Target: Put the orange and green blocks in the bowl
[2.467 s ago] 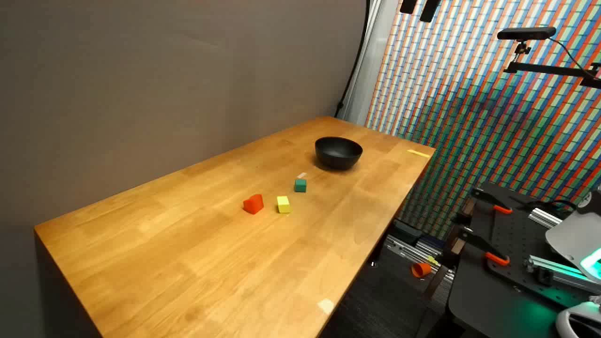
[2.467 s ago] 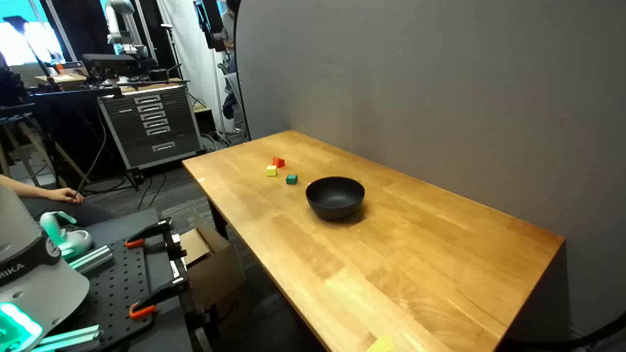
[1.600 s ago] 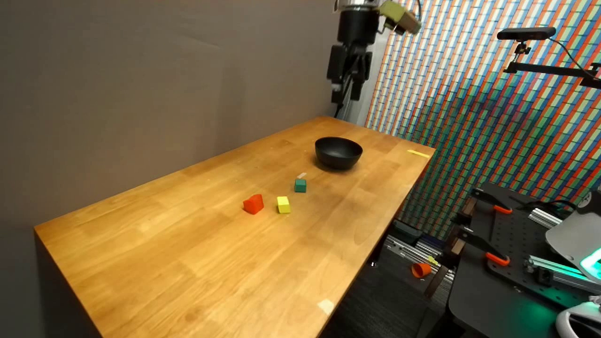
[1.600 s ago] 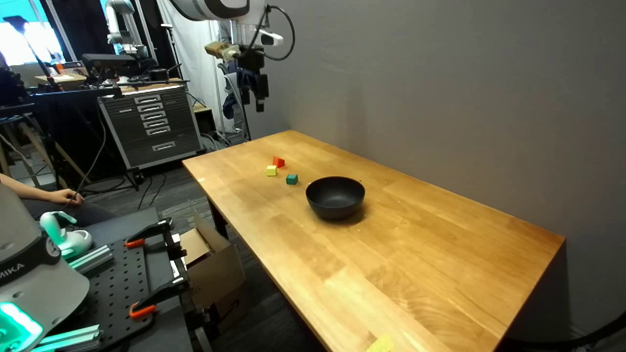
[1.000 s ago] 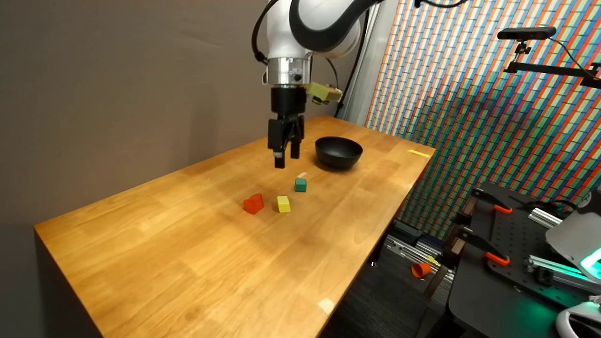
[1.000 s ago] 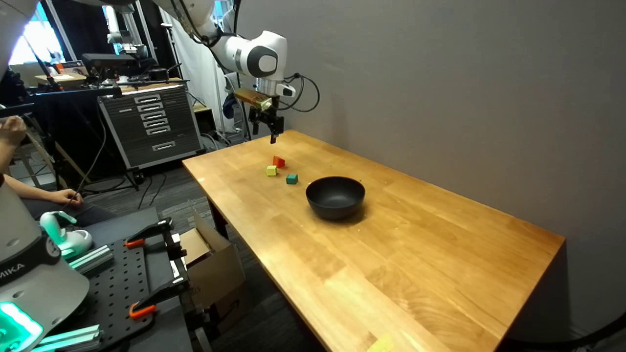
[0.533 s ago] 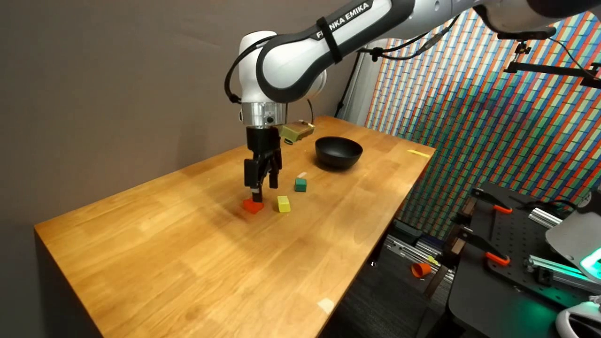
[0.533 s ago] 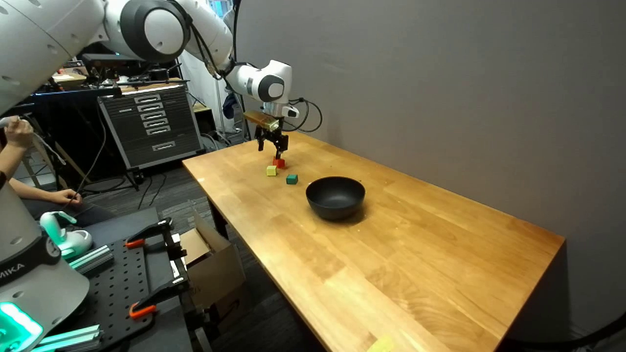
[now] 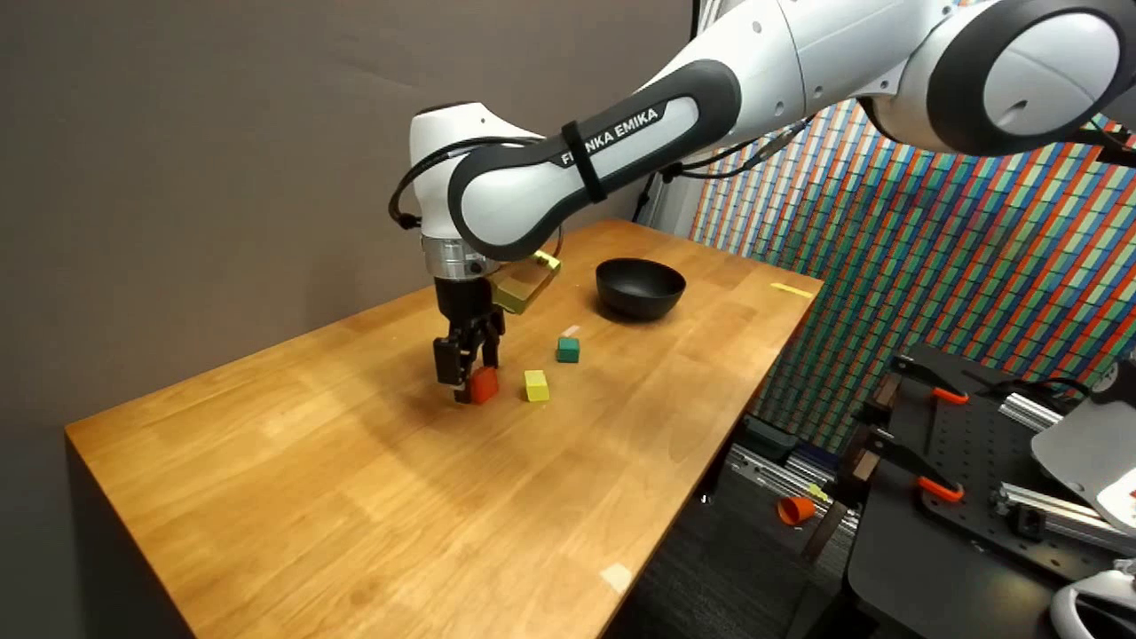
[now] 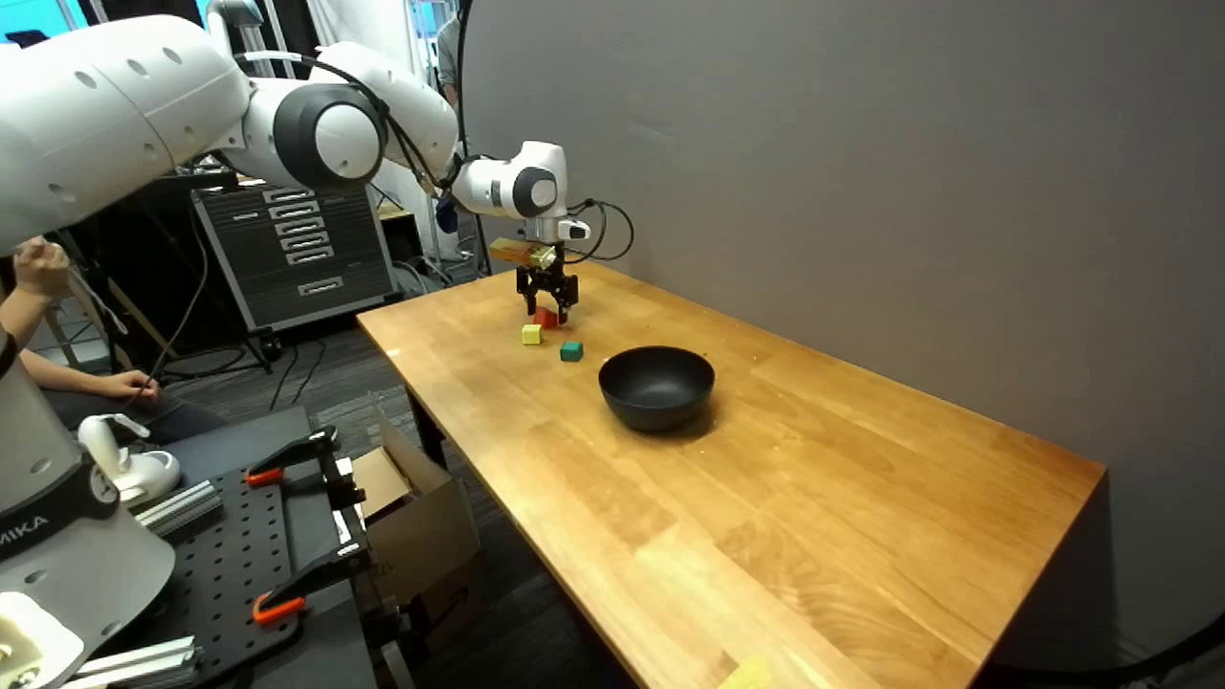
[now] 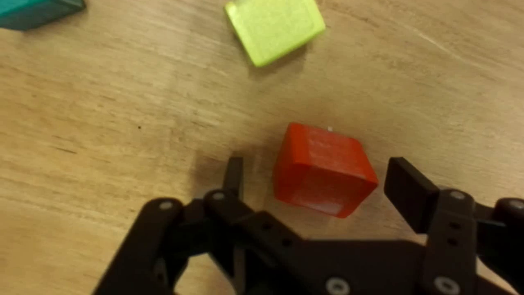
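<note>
The orange block, red-orange in colour, lies on the wooden table in both exterior views (image 9: 485, 385) (image 10: 545, 318) and in the wrist view (image 11: 323, 168). My gripper (image 11: 316, 167) is open and low over the table, with its fingers on either side of the orange block. A clear gap shows at the left finger and a narrow one at the right finger. The green block (image 9: 568, 350) sits between the orange block and the black bowl (image 9: 641, 306). Part of the green block shows in the wrist view's top left corner (image 11: 37, 14). The bowl stands upright and looks empty.
A yellow block (image 9: 536, 386) sits close to the orange block, and also shows in the wrist view (image 11: 276, 30). A grey wall (image 10: 861, 191) runs along the table's long edge. Tape pieces (image 9: 616, 579) are stuck on the table (image 9: 355, 497).
The arm has come into view and moved down to the orange block, its open fingers now around it. The blocks and the bowl have not visibly moved.
</note>
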Controlling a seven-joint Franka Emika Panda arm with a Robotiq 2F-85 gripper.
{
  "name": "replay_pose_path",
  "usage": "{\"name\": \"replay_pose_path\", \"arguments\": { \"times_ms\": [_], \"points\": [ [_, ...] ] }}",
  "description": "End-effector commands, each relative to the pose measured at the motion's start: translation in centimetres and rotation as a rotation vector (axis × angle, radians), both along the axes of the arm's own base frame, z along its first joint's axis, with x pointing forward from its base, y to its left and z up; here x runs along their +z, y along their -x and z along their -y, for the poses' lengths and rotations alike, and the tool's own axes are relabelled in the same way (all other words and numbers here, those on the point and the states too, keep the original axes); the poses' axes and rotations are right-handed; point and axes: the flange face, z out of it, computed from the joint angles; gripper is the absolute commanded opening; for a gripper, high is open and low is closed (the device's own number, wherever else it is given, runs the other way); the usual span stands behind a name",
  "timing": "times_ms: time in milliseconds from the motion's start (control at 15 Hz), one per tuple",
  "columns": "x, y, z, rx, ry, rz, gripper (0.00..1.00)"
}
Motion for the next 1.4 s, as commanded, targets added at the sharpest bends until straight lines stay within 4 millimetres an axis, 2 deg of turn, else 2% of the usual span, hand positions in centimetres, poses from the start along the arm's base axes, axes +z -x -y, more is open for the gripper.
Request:
{"name": "replay_pose_path", "arguments": {
  "times_ms": [0,67,333,533,800,1067,1333],
  "points": [
    [-0.3,-0.9,-0.4,-0.029,0.052,-0.008,0.58],
    [-0.5,-0.7,-0.2,-0.043,0.07,-0.028,0.5],
    [1.3,-0.6,1.1,-0.128,0.158,-0.088,0.21],
    [5.3,-2.0,4.2,-0.225,0.266,-0.06,0.21],
    [10.6,-4.5,9.9,-0.368,0.297,-0.03,0.21],
    [13.6,-6.7,16.5,-0.545,0.205,-0.049,0.21],
    [15.5,-6.4,19.7,-0.721,0.133,-0.108,0.21]
  ]
}}
